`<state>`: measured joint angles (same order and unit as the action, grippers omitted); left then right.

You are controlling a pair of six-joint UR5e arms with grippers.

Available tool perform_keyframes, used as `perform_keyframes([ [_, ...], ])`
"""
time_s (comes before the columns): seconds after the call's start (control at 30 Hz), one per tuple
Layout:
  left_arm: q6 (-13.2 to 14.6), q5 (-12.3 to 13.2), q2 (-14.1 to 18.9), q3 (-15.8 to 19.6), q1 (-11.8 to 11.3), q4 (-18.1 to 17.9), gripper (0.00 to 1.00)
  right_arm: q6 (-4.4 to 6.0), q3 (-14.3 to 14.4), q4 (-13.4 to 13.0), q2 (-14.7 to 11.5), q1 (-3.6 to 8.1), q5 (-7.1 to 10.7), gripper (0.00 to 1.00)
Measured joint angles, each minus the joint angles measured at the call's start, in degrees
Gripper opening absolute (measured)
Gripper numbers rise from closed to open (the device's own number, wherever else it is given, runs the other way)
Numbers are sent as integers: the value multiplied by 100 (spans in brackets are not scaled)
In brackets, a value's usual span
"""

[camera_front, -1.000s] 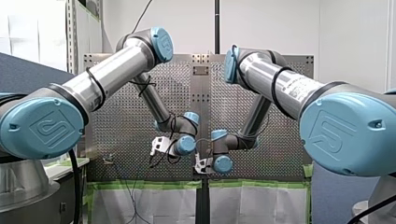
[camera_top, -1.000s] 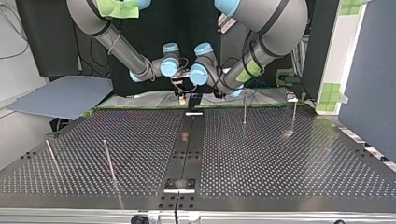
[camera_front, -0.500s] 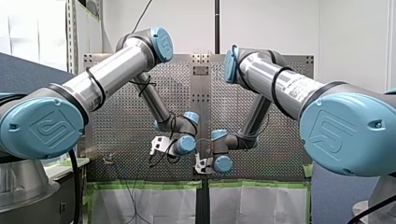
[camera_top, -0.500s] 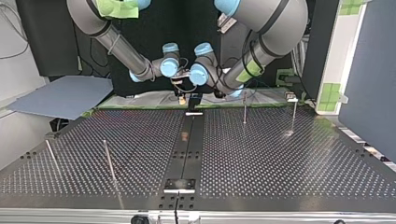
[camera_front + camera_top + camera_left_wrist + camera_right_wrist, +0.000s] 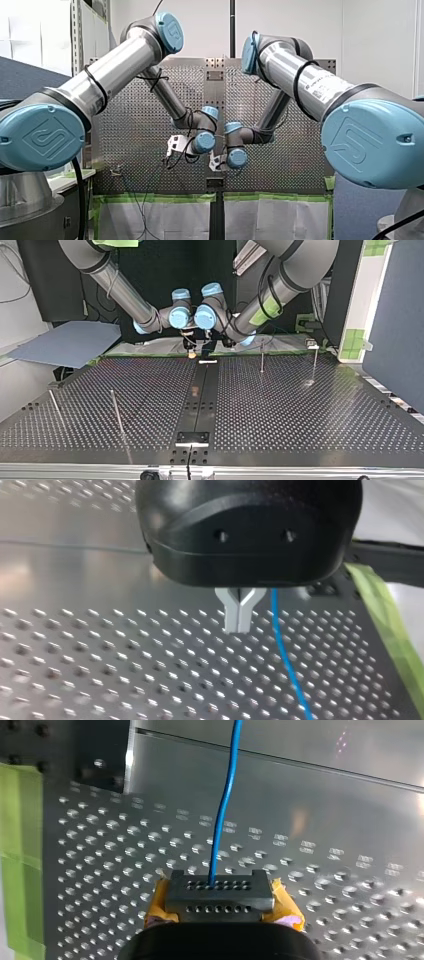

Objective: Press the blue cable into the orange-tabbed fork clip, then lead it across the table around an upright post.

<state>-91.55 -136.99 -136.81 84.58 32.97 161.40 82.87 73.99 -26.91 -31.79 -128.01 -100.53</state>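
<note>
**Both grippers at the far end of the centre strip, cable in the right one**

My right gripper [image 5: 218, 890] is clamped on the blue cable [image 5: 226, 805]. The cable enters between its closed, yellow-padded fingers [image 5: 285, 907] and runs straight ahead over the perforated table [image 5: 125, 850] onto the smooth centre strip [image 5: 300, 800].

My left gripper [image 5: 239, 625] has its metal fingers pressed together with nothing between them. The cable passes just beside them, on the side away from the centre strip, and runs on over the holes past the fingertips. Green tape [image 5: 385, 625] lies along the table edge, further from the centre strip than the cable.

In the top view the two grippers hang close side by side, low over the far end of the centre strip. Two upright posts [image 5: 262, 359] stand at that view's right of the centre strip, near its far end. Two other posts [image 5: 116, 412] stand at its left, nearer its close end.
</note>
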Motion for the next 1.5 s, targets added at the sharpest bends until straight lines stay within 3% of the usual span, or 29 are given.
perform_keyframes([
  [0.5, -167, -56, 823, 461, 114, 137, 0, 19, 15, 785, -784, 7, -97, 0],
  [0.77, -175, -57, 1267, 517, 152, 222, 0, 48, 17, 1171, -1230, 28, -99, 0],
  [1.1, -265, -52, 1769, 521, 189, 298, 0, 100, 16, 1238, -1731, 31, -96, 0],
  [1.27, -335, -10, 1808, 522, 161, 331, 0, 114, 15, 1238, -1980, 46, -99, 0],
  [1.5, -464, 239, 1807, 599, 88, 294, 0, 117, 15, 1232, -2292, 86, -100, 0],
])
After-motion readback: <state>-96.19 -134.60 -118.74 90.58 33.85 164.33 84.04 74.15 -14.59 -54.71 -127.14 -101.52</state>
